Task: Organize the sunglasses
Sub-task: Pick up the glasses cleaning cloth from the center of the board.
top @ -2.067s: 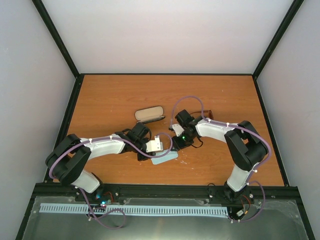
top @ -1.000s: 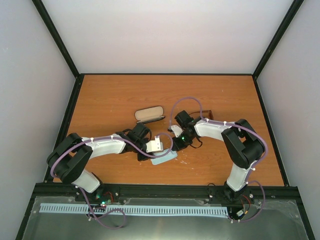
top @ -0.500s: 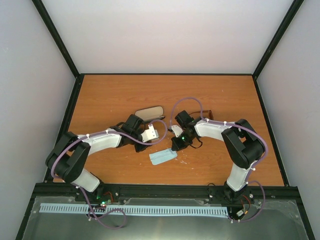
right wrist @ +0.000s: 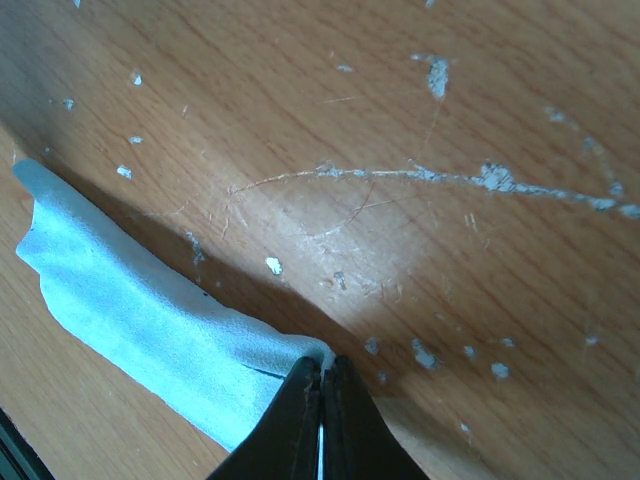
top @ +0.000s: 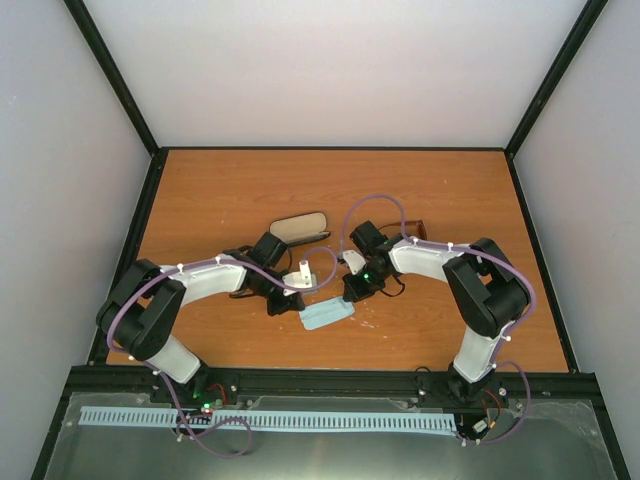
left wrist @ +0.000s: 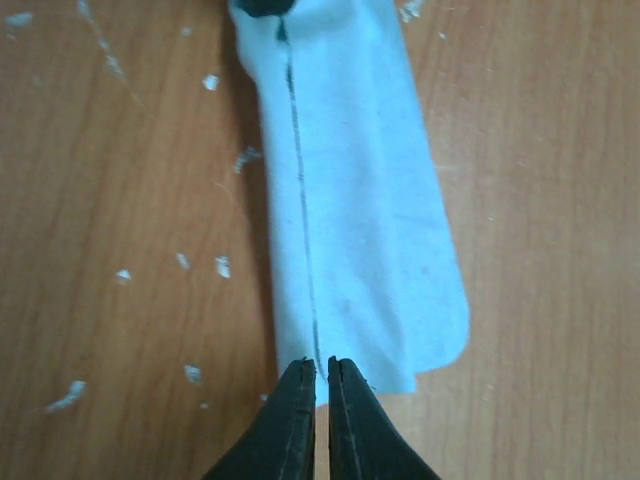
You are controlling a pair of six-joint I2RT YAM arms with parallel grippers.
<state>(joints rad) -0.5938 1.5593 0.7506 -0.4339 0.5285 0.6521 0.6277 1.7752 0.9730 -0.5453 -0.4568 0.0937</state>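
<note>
The sunglasses (top: 417, 228) show only as a brown bit behind my right arm, at mid-table. A pale blue cloth (top: 327, 314) lies folded in front of both grippers. My right gripper (top: 349, 297) is shut on the cloth's right end; its wrist view shows the cloth (right wrist: 150, 320) pinched and lifted at the right gripper's (right wrist: 322, 366) tips. My left gripper (top: 303, 285) hangs over the cloth's left end. In its wrist view the left gripper (left wrist: 322, 366) is shut to a thin slit at the near edge of the cloth (left wrist: 360, 220), with nothing seen between the fingers.
A black oblong glasses case (top: 298, 228) with light lining lies open just behind the left gripper. The wooden table (top: 220, 190) is scratched and flecked with white. Black frame rails and pale walls enclose it.
My left gripper swung from the cloth's left end up toward the case, then came back down over that end while shut. The right gripper stayed put on the cloth.
</note>
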